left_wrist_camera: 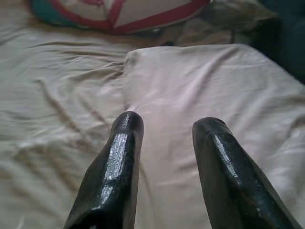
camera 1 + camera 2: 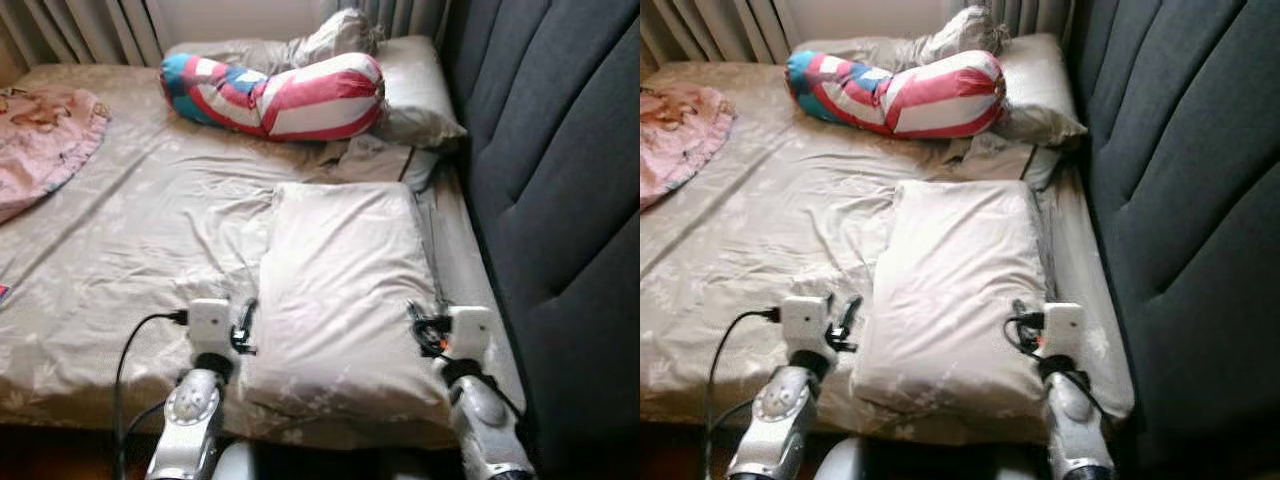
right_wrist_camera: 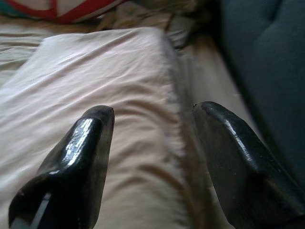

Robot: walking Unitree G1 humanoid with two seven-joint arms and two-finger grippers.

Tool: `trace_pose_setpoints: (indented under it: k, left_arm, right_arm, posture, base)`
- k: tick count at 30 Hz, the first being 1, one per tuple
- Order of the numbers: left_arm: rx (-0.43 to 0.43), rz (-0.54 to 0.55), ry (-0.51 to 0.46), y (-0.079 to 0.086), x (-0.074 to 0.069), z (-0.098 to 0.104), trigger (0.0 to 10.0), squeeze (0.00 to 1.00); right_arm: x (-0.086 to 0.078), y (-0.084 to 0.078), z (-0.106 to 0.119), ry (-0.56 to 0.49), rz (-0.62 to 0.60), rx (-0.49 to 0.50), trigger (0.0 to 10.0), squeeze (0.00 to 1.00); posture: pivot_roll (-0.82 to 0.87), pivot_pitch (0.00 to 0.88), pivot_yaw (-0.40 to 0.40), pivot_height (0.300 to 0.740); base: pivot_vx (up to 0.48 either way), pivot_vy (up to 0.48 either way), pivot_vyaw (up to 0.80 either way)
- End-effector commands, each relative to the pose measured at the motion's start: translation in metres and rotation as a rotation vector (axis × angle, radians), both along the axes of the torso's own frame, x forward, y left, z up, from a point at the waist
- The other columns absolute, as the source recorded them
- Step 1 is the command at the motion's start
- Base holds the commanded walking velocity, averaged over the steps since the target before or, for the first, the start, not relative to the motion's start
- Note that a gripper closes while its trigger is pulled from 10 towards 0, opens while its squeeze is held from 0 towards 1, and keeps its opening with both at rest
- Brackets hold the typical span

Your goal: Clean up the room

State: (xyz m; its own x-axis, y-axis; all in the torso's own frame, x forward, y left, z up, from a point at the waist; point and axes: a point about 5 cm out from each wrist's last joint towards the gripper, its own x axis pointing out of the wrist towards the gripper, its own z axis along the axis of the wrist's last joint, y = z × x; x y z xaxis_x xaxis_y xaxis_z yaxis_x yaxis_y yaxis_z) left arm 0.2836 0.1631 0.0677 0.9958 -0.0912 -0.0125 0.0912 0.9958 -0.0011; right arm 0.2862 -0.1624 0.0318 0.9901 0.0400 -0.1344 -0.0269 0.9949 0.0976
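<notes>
Both spread wide, the left pincer (image 1: 164, 143) and right pincer (image 3: 152, 131) flank the rumpled beige fabric pillow (image 2: 340, 290) on the bed (image 2: 130, 250), seemingly ready to straighten it.

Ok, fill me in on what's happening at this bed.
The robot stands at the edge of the bed with both arms reaching over a beige pillow that lies flat beside the dark headboard. The left gripper is open over the pillow's left edge, and the right gripper is open over its right edge. Neither holds it yet. A striped bolster and another pillow lie further along the bed.
</notes>
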Motion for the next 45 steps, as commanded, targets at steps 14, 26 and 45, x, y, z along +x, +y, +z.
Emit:
trace_pose_setpoints:
  k: [14,26,45]
  left_arm:
    - [-0.117,-0.029,0.070,0.003,0.040,0.013,10.0,0.00]
    - [-0.120,-0.010,0.192,-0.001,0.076,0.021,10.0,1.00]
    - [-0.213,-0.011,0.226,0.022,0.077,0.018,10.0,1.00]
  right_arm:
    - [0.032,-0.010,0.012,0.079,-0.049,-0.001,10.0,0.00]
    - [0.065,-0.020,0.036,0.185,-0.006,-0.021,10.0,1.00]
    - [0.068,-0.035,0.036,0.254,-0.025,-0.041,10.0,1.00]
  posture:
    - [-0.12,0.124,-0.046,0.643]
    - [-0.14,0.203,-0.034,0.643]
    - [-0.14,0.266,-0.028,0.643]
  base:
    - [0.117,0.000,0.00]
    - [0.000,0.000,0.00]
    - [0.000,0.000,0.00]
